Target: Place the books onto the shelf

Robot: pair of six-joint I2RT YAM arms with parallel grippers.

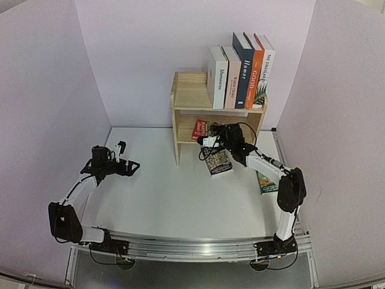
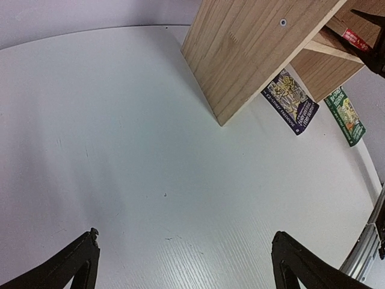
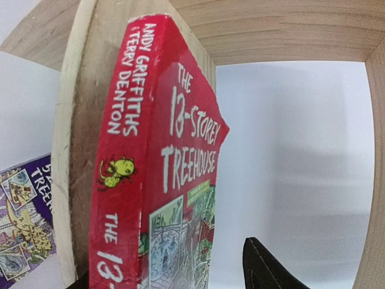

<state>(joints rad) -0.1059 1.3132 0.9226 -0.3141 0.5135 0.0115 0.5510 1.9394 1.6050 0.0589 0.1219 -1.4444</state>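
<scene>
Nearest to the arms, at about 9 o'clock on the white table (image 1: 162,192), the left gripper (image 1: 129,156) hovers with its jaws fully wide and nothing between them. It seems to be parked out of the way.

At 3 o'clock the green Treehouse paperback (image 1: 265,181) lies flat beside the right arm. At about 1 o'clock the purple Treehouse paperback (image 1: 218,161) lies flat just in front of the pine shelf (image 1: 191,90). Both are not yet shelved.

Farther, at 12 o'clock, the right gripper (image 1: 209,135) reaches into the lower tier with the red "13-Storey Treehouse" book (image 3: 150,180). Its jaws stand about half wide around the book. The one visible finger (image 3: 264,268) is apart from the cover, so I judge the book is not clamped. It rests against a pine panel, probably for support.

On the top board five thicker books (image 1: 240,69) stand upright, packed to the right side.
</scene>
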